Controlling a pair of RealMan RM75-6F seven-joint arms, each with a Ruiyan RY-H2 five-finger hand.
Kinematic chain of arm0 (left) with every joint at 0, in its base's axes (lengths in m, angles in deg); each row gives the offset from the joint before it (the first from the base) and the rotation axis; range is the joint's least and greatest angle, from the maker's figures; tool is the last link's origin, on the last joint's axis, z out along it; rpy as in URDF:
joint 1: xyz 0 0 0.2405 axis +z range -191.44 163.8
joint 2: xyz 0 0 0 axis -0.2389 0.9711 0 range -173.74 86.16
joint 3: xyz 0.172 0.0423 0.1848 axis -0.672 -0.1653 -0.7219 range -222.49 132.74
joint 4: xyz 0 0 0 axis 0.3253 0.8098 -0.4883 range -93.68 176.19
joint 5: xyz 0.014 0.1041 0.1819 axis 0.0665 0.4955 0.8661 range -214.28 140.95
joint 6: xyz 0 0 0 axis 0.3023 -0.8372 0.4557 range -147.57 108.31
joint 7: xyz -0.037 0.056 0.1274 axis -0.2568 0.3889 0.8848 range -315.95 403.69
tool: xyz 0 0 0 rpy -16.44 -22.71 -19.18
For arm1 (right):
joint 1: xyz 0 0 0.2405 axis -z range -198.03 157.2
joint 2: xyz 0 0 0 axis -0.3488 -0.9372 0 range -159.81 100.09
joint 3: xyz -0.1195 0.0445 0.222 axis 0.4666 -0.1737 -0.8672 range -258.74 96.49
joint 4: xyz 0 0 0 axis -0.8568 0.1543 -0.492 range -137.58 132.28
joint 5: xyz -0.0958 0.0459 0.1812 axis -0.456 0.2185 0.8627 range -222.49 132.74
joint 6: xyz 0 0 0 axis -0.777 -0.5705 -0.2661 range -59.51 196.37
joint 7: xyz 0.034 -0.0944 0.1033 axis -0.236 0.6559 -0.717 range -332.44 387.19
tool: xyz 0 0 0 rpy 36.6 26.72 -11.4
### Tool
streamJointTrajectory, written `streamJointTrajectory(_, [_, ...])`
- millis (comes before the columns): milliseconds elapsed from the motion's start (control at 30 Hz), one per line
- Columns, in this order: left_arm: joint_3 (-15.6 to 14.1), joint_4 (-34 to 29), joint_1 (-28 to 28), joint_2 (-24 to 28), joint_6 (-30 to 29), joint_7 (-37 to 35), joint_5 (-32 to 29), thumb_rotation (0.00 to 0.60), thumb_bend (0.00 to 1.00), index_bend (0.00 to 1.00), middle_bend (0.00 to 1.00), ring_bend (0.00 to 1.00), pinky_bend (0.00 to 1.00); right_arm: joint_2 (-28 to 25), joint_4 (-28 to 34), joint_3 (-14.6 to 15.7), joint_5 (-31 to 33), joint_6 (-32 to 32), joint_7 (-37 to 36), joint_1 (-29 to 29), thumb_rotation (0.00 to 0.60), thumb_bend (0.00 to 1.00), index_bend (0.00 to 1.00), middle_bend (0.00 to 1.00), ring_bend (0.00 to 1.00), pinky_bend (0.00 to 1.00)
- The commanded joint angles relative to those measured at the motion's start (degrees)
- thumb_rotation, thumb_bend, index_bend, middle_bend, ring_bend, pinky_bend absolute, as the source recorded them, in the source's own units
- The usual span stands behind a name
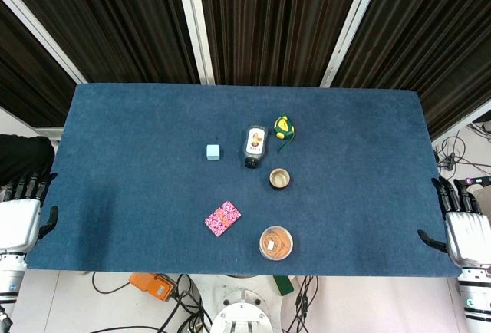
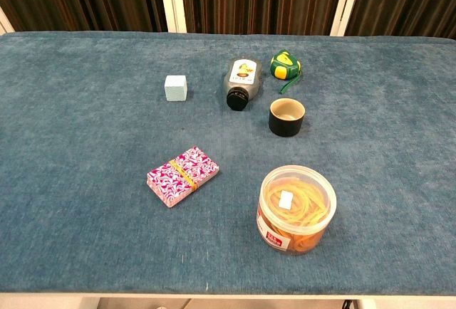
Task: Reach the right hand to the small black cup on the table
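The small black cup [image 1: 279,178] [image 2: 286,117] stands upright near the middle of the blue table [image 1: 138,133], its pale inside showing. My right hand [image 1: 462,222] hangs past the table's right edge, far from the cup, fingers straight and apart, holding nothing. My left hand [image 1: 21,210] sits off the left edge, likewise empty with its fingers extended. Neither hand appears in the chest view.
A dark bottle [image 1: 255,146] lies on its side just behind the cup, beside a green and yellow tape measure [image 1: 285,127]. A pale blue cube [image 1: 213,152], a pink patterned packet [image 1: 222,218] and a clear tub of rubber bands [image 1: 276,242] are also on the table.
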Motion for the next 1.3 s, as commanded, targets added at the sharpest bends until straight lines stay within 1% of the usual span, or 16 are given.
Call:
streamJointTrajectory(33, [0.0,-0.1,0.2,0.2,-0.3,0.0,-0.1,0.6,0.43,0.14,0.05,0.07,0.1,0.1,-0.3,0.0,-0.2,0.5,-0.1,-0.4,0.6,0.27,0.06,0.12,0.07,0.19])
streamJointTrajectory(200, [-0.1,0.0,0.5,0.4,-0.7,0.0,0.0,0.6,0.43,0.14,0.05,0.07,0.1,0.5,-0.7,0.0,-0.1,1.8,0.0,-1.1,0.6,0.27,0.06,0.12,0.07,0.19])
streamJointTrajectory(400, [0.2,-0.1,0.4,0.4,0.1,-0.7,-1.0,0.6,0.43,0.14,0.05,0.07,0.1,1.1,-1.6,-0.2,-0.6,1.2,0.9,-1.3,0.6,0.27,0.06,0.12,0.07,0.19])
streamJointTrajectory(533, [0.1,-0.5,0.8,0.6,-1.2,-0.3,-0.2,0.6,0.43,0.14,0.05,0.07,0.1,1.0,-1.0,0.3,-1.0,1.5,1.1,-1.3,0.6,0.27,0.06,0.12,0.07,0.19])
streamJointTrajectory(700, [0.1,-1.0,1.8,0.9,-2.7,-0.6,0.0,0.6,0.43,0.14,0.05,0.07,0.1,1.6,-1.9,0.2,-1.3,4.7,0.1,-3.3,0.6,0.27,0.06,0.12,0.07,0.19])
streamJointTrajectory(767, [0.2,-1.3,2.0,1.1,-3.0,-1.0,-0.2,0.6,0.43,0.14,0.05,0.07,0.1,2.0,-2.7,-0.4,-0.3,8.5,0.1,-5.6,0.6,0.27,0.06,0.12,0.07,0.19])
streamJointTrajectory(867, [0.5,-1.5,2.1,1.1,-2.9,-1.4,-0.8,0.6,0.43,0.14,0.05,0.07,0.1,2.5,-2.9,-2.2,2.5,15.2,2.2,-10.1,0.6,0.27,0.06,0.12,0.07,0.19])
streamJointTrajectory(1033, [0.5,-1.6,2.2,1.2,-3.0,0.2,-0.9,0.6,0.43,0.14,0.05,0.09,0.1,5.5,-3.4,-5.5,8.0,26.1,6.6,-18.5,0.6,0.22,0.06,0.13,0.07,0.18])
streamJointTrajectory(1133, [0.6,-1.8,2.4,1.1,-3.3,0.5,-1.3,0.6,0.43,0.14,0.05,0.1,0.1,8.3,-5.2,-7.3,10.9,31.4,7.6,-23.2,0.6,0.22,0.06,0.13,0.07,0.17])
streamJointTrajectory(1300, [1.0,-2.4,2.5,1.2,-2.9,0.8,-2.8,0.6,0.43,0.14,0.05,0.1,0.1,13.3,-9.0,-8.9,14.9,37.1,9.0,-29.3,0.6,0.22,0.06,0.13,0.07,0.17])
